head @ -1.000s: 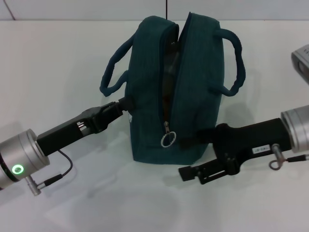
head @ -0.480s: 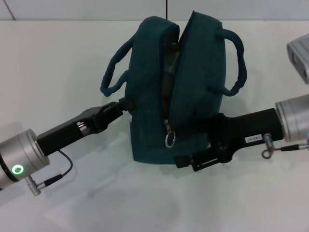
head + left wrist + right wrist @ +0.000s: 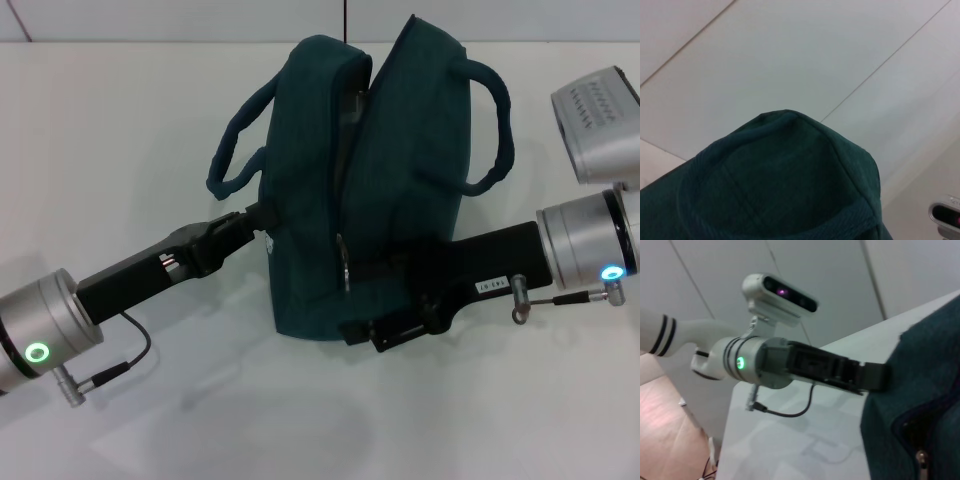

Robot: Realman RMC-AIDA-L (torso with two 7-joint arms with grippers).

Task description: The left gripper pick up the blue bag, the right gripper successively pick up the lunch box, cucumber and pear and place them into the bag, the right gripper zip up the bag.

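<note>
The blue bag (image 3: 400, 150) stands upright mid-table, its zipper (image 3: 343, 262) open along the top and partway down the near end. My left gripper (image 3: 258, 215) is shut on the bag's left side, just below one loop handle (image 3: 235, 140). My right gripper (image 3: 362, 272) reaches in from the right and lies against the bag's near end at the zipper, the ring pull still in view at its fingertips. Teal fabric of the bag (image 3: 780, 180) fills the lower part of the left wrist view. The right wrist view shows the bag (image 3: 920, 390) with my left gripper (image 3: 875, 377) at its edge. Lunch box, cucumber and pear are out of view.
The white table (image 3: 120, 110) stretches around the bag. The right arm's camera housing (image 3: 600, 120) hangs at the far right above its silver wrist (image 3: 585, 245). A thin cable (image 3: 125, 360) loops under the left wrist. The second handle (image 3: 495, 120) sticks out to the right.
My right gripper has slid left along the bag's near end to the zipper, and the ring pull is now seen edge-on. The left gripper and bag have barely moved.
</note>
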